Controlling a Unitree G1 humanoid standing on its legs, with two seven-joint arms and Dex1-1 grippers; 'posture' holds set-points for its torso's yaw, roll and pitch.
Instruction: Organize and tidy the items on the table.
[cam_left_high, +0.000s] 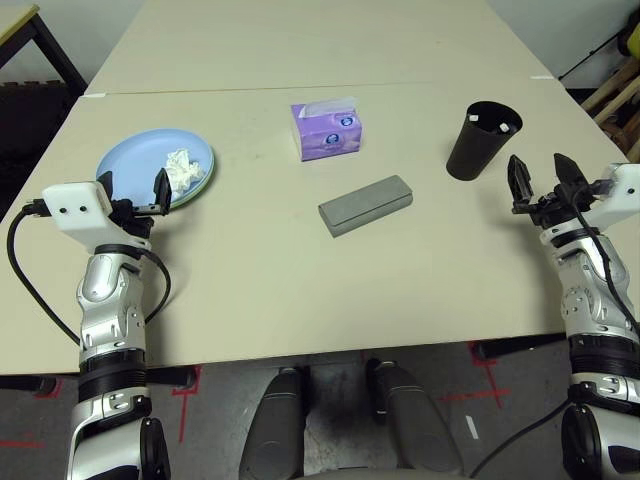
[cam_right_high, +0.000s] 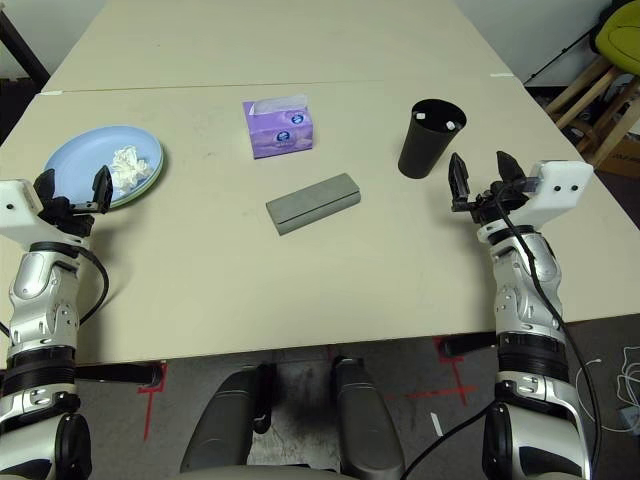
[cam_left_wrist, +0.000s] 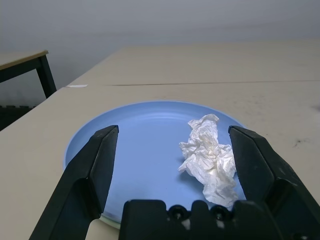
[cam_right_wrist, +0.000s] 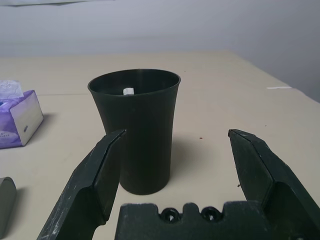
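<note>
A light blue plate (cam_left_high: 140, 158) lies at the table's (cam_left_high: 250, 290) left side, stacked on a pale green plate whose rim (cam_right_high: 153, 177) peeks out beneath it. A small crumpled white tissue (cam_left_high: 183, 167) rests on the blue plate. My left gripper (cam_left_high: 133, 186) is open just in front of this plate, and in its wrist view the tissue (cam_left_wrist: 210, 160) sits between the spread fingers (cam_left_wrist: 95, 165). A grey oblong glasses case (cam_left_high: 366, 204) lies at the table's middle. My right gripper (cam_left_high: 540, 172) is open at the right, empty.
A tall black cup (cam_left_high: 482, 140) stands just ahead and left of my right gripper, with something small and white inside it (cam_right_wrist: 128, 91). A purple tissue box (cam_left_high: 326, 130) sits behind the case. A second table (cam_left_high: 300, 40) adjoins at the back.
</note>
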